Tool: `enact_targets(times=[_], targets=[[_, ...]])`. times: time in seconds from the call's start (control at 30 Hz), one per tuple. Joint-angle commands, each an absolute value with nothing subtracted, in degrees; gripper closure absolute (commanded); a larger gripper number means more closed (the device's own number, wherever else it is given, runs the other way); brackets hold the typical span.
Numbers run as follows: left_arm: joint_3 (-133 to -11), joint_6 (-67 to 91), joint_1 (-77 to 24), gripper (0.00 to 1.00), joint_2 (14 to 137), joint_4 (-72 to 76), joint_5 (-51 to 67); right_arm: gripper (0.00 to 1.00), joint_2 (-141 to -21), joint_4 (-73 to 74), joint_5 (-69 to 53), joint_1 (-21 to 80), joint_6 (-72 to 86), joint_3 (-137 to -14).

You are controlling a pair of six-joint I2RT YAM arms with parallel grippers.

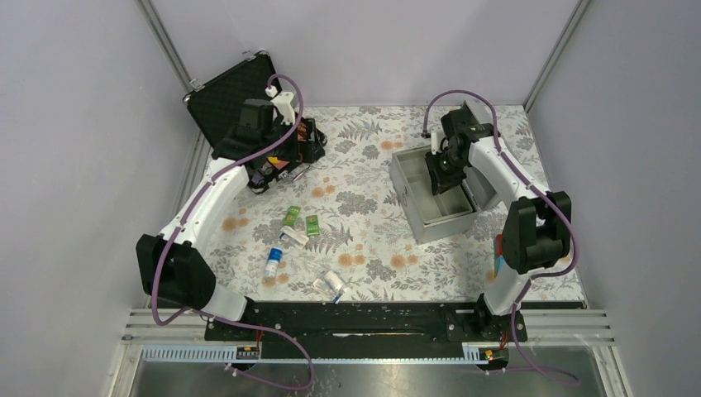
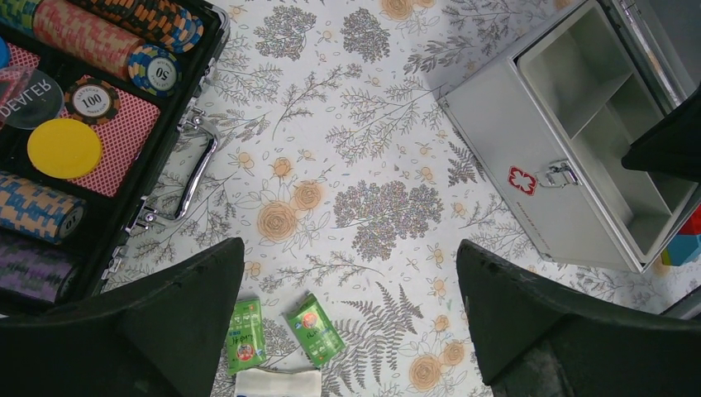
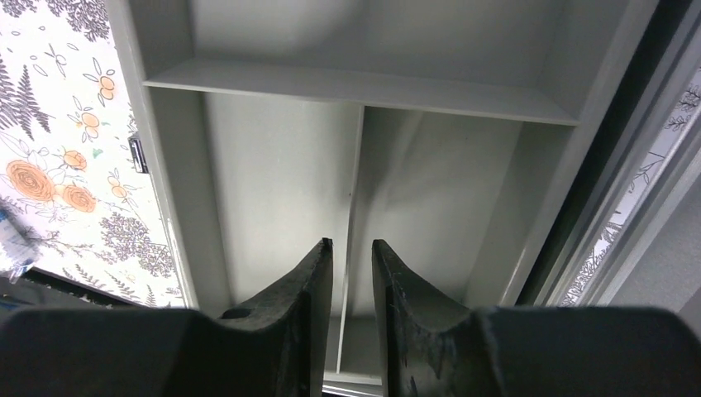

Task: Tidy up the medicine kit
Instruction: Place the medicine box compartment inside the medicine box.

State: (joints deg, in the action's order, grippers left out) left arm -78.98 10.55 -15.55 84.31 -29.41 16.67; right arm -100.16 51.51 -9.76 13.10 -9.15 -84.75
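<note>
The right gripper (image 3: pixel 351 246) hangs inside the open kit (image 1: pixel 438 223), fingertips down in its well, and the coming move turns on the thin divider (image 3: pixel 355 165) directly beneath and ahead of it. That divider runs lengthwise straight away from the fingertips. It lies in line with the slot between them and parallel to their inner faces, and ends ahead at a cross wall (image 3: pixel 355 87). The jaws stand only narrowly apart and straddle the divider, one finger in each compartment. The divider sits closer to the left-hand finger, and a sliver of gap shows on the other side, so I judge it not yet clamped. If the aim is to pinch that wall, no turn of the wrist looks needed, only a further closing and perhaps a slight shift to centre it. The right arm is plainly the nearer one, since the kit sits right under its wrist. The left gripper (image 2: pixel 349 248) is spread wide and holds nothing, well apart from the kit, which lies off to its right and ahead. Two green sachets (image 2: pixel 314 329) lie on the table just below and between its fingers, with the black case (image 2: pixel 124 207) at its left, so the loose items look like the left arm's reach rather than the right's.
</note>
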Motion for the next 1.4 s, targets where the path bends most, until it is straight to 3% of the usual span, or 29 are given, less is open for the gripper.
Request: enact_targets(times=[0.0, 0.07, 0.17, 0.63, 1.37], targets=[[-78.19, 11.68, -15.36, 0.01, 82.53, -25.73, 17.96, 0.7, -101.21, 50.92, -8.02, 14.27, -10.55, -84.25], [-77.84, 11.8, -15.34, 0.01, 82.36, -25.59, 17.97, 0.75, -101.54, 50.85, -7.72, 14.61, -10.64, -84.26], [-77.44, 11.62, -15.38, 0.01, 81.96, -25.61, 17.6, 1.0, -101.65, 50.99, -6.85, 15.13, -10.72, -84.99], [-76.65, 13.53, -15.32, 0.01, 83.01, -24.61, 18.44, 1.0, -97.12, 51.98, 3.29, 17.22, -6.4, -85.46], [-76.31, 13.6, -14.93, 0.01, 82.81, -24.31, 18.54, 1.0, -99.19, 50.9, 6.22, 18.8, -3.9, -84.15]])
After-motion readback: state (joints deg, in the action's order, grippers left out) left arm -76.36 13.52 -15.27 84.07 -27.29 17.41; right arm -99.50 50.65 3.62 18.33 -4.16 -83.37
